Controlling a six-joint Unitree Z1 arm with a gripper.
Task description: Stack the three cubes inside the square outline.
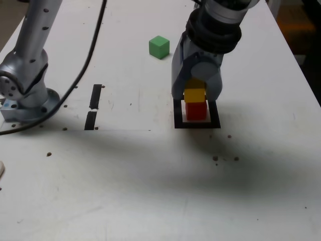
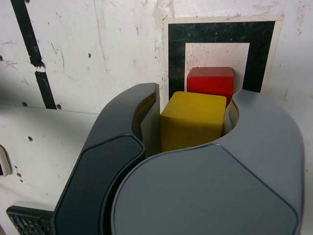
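Yellow cube is gripped in my tool; red cube sits below it, inside the outline, green cube well apart.

Desk, exterior view: one cube set inside the square outline; one held above it, contact unclear; third cube placed behind-left, towards the far edge; tape strips laid left of the outline.

Open tabletop spans the exterior view's lower centre; the green cube obstructs its upper centre.
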